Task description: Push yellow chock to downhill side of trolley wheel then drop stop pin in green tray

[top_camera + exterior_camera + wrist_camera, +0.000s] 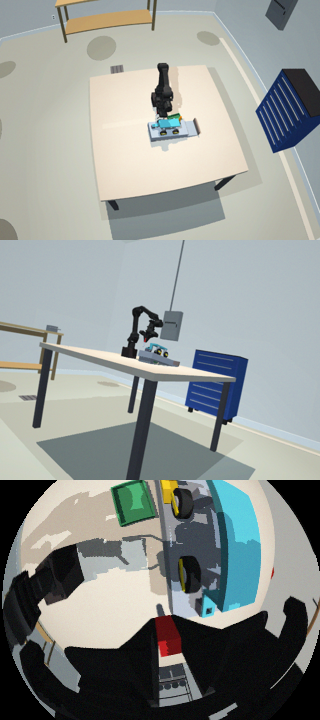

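My gripper [145, 339] [163, 620] is shut on the red-headed stop pin [145, 340] [169, 639]. The pin is clear of the ramp, its grey shaft pointing down, held in the air beside the ramp's uphill end. The turquoise trolley [169, 123] [158, 345] [243, 545] stands on the grey ramp [155, 135] [165, 359] [180, 606]. The yellow chock [168, 491] [180, 118], its orange handle seen in the top view, is at the tray-side downhill wheel; contact cannot be told. The green tray [174, 116] [137, 520] appears empty beside the ramp.
A brown end stop [196, 126] [176, 363] stands at the ramp's low end. The arm's base [128, 352] [64, 575] is on the table [124, 160], on the tray's side of the ramp. The trolley's raised deck stands close to the gripper.
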You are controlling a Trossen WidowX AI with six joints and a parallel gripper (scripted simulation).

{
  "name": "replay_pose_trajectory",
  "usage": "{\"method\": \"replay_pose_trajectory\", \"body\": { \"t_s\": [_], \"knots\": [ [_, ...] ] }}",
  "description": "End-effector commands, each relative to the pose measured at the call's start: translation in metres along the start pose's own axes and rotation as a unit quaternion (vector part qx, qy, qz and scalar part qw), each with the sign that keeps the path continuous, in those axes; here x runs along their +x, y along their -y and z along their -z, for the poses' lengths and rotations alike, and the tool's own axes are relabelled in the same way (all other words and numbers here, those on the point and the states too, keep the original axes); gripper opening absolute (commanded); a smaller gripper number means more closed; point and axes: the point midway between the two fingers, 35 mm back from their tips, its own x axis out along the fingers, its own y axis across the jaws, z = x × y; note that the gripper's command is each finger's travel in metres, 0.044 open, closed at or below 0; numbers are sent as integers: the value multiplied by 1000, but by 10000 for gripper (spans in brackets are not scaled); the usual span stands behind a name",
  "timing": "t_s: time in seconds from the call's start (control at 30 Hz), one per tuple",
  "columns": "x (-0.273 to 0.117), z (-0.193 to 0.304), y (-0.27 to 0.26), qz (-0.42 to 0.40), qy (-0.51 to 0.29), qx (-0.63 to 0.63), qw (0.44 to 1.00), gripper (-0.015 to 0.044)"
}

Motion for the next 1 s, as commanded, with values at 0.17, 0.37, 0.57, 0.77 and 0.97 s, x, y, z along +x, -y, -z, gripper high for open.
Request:
{"method": "replay_pose_trajectory", "body": {
  "t_s": [0.17,0.37,0.57,0.77,0.97],
  "knots": [
    [-3,-31,0,-2,-1,1,1000,0],
    [-6,-52,0,-2,0,1,1000,0],
    [-8,-74,0,-2,0,1,1000,0],
    [-10,-97,-1,-2,1,1,1000,0],
    [-13,-120,-2,-2,2,1,1000,0]
  ]
}}
